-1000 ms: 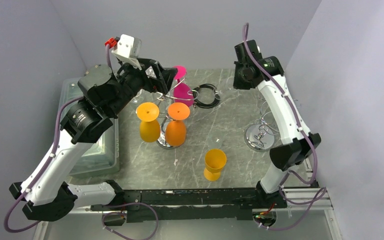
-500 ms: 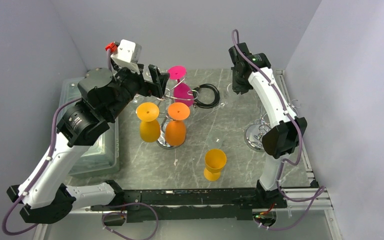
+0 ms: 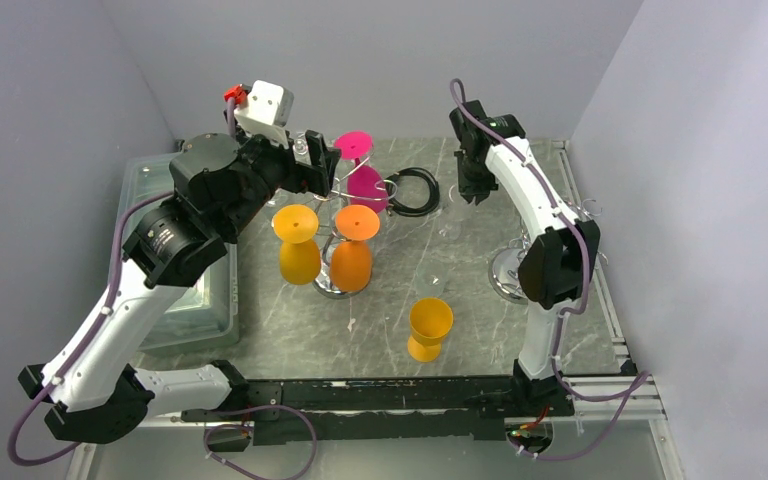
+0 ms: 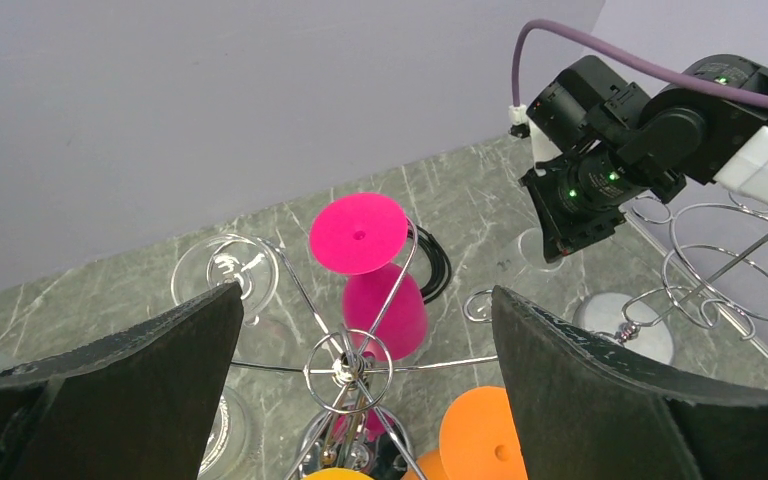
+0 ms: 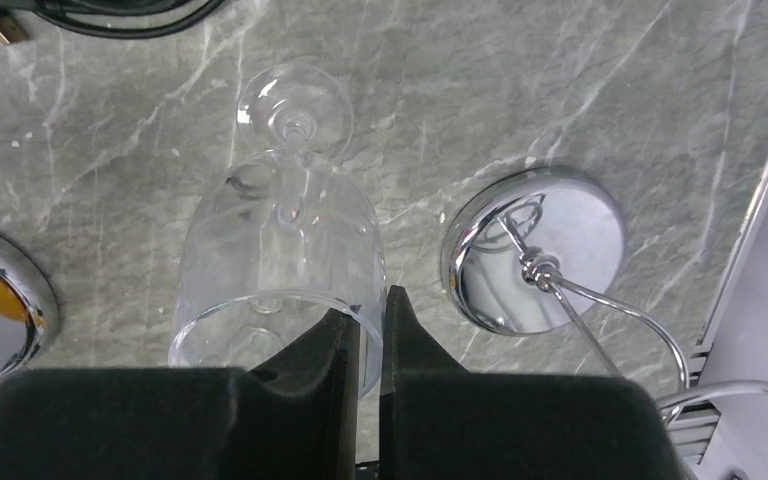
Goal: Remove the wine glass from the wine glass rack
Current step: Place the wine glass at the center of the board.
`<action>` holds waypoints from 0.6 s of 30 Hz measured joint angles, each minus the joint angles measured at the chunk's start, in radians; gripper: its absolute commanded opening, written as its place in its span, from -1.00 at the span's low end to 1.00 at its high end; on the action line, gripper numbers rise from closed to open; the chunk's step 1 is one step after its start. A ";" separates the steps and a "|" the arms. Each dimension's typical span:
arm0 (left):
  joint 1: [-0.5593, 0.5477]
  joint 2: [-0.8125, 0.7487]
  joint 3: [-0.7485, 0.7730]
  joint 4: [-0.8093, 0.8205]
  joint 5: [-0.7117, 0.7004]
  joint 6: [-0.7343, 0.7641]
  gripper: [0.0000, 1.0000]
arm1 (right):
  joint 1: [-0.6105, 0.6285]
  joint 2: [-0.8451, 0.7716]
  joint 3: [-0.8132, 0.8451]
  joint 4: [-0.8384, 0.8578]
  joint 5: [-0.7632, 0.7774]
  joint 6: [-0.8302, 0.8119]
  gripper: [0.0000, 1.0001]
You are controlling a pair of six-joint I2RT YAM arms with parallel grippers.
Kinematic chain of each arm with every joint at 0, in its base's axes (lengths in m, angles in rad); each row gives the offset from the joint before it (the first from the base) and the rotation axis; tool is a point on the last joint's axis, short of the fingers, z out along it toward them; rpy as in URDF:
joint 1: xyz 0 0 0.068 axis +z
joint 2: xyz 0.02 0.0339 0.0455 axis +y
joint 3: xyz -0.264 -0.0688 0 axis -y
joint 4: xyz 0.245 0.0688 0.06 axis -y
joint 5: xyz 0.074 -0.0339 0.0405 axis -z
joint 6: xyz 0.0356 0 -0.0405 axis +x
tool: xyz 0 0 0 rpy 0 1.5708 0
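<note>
My right gripper [image 5: 370,300] is shut on the rim of a clear wine glass [image 5: 280,250], one finger inside the bowl and one outside. The glass hangs foot-down over the marble table, left of the wine glass rack [image 5: 550,245] and apart from it. From above, the right gripper [image 3: 475,188] is at the back of the table, with the rack's mirror base [image 3: 508,275] nearer the front right. My left gripper [image 4: 365,380] is open wide above a second wire stand [image 4: 348,368], and a pink glass [image 4: 380,305] hangs beyond it.
The second stand [image 3: 332,283] carries pink, orange [image 3: 352,262] and yellow [image 3: 300,258] glasses upside down, plus clear ones [image 4: 225,275]. An orange glass [image 3: 430,328] stands alone near the front. A black cable coil [image 3: 412,190] lies at the back. A clear bin [image 3: 175,300] sits left.
The right arm has lowered its gripper toward the table, with the clear glass in it. The left gripper drew back a little to the left, still open.
</note>
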 measured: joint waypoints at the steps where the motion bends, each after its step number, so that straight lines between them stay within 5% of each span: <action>1: 0.000 0.000 0.000 0.000 0.000 0.001 0.99 | 0.000 0.003 -0.008 0.002 -0.005 -0.001 -1.00; 7: 0.000 0.003 0.000 0.000 0.000 0.005 0.99 | 0.000 0.019 -0.032 0.010 -0.020 -0.003 -1.00; 18: 0.000 0.021 0.000 -0.002 0.000 0.005 0.99 | 0.000 0.021 -0.037 0.028 -0.019 -0.002 -0.51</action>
